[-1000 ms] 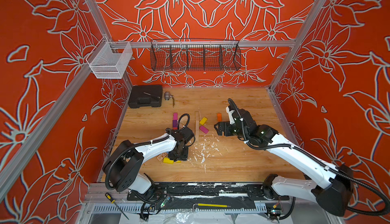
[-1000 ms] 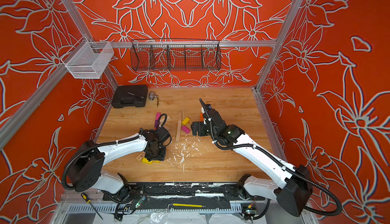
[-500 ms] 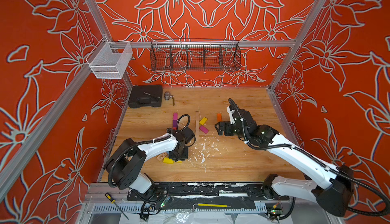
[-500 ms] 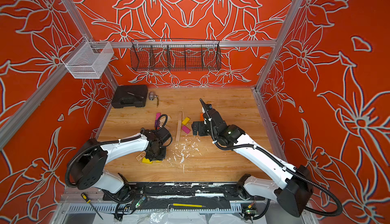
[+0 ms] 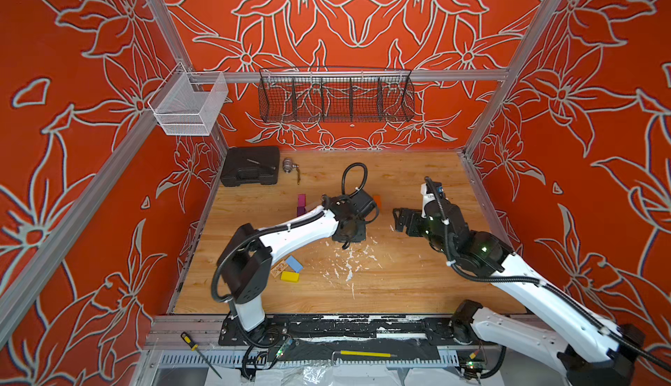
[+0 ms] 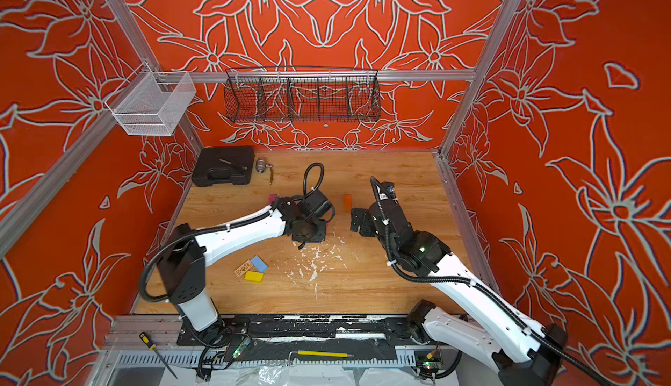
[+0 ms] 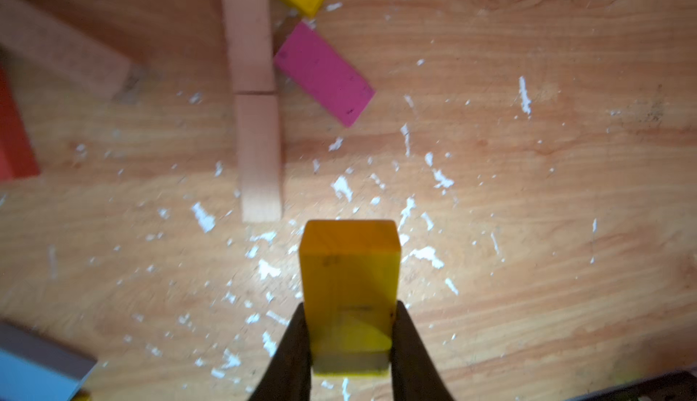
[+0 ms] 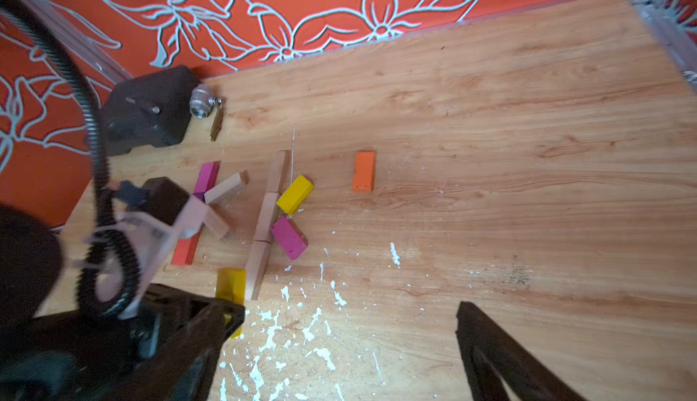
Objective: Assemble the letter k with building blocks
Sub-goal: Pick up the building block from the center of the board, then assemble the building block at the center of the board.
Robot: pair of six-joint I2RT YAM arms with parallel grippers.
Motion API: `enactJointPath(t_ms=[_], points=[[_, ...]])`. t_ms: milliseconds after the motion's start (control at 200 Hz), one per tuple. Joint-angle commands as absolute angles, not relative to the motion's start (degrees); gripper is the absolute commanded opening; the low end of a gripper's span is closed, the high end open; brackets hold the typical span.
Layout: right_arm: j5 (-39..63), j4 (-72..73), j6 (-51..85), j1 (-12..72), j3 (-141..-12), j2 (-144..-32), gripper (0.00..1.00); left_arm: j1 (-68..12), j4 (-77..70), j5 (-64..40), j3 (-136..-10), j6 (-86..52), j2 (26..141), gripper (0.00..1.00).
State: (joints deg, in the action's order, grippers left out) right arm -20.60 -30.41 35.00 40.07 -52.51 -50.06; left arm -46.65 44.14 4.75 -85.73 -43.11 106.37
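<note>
1. Left arm (image 5: pixel 290 233) leans forward and inward from its base. The elbow (image 5: pixel 247 268) is hiked up and the white forearm runs toward the middle, with the wrist (image 5: pixel 348 213) bent so the gripper points down.
2. Left gripper (image 7: pixel 350 310) has its jaws pinched tight on the sides of a yellow block (image 7: pixel 350 263), which pokes out past the fingertips.
3. Right arm (image 5: pixel 544 300) is folded back on itself, elbow (image 5: pixel 624 351) swung way out to its own right and forearm coming in toward the centre.
4. Right gripper (image 8: pixel 347 310) is spread wide with nothing between the fingers (image 8: pixel 490 342). It hangs near the left gripper but isn't touching it.
</note>
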Motion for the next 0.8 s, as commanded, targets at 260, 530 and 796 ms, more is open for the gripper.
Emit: enactJointPath(t_ms=[260, 530, 796], points=[[-28.3, -34.4, 36.3, 39.8, -49.1, -43.3, 0.97, -46.9, 50.6, 2.7, -116.6, -40.9, 134.2, 0.26], [-28.7, -35.0, 34.9, 39.7, -49.4, -42.5, 0.97, -46.9, 55.6, 2.8, -131.7, -41.1, 146.1, 0.27], [-28.6, -35.1, 34.9, 39.7, -49.3, -42.3, 0.97, -46.6, 55.9, 2.8, -133.6, -41.5, 148.0, 0.4]])
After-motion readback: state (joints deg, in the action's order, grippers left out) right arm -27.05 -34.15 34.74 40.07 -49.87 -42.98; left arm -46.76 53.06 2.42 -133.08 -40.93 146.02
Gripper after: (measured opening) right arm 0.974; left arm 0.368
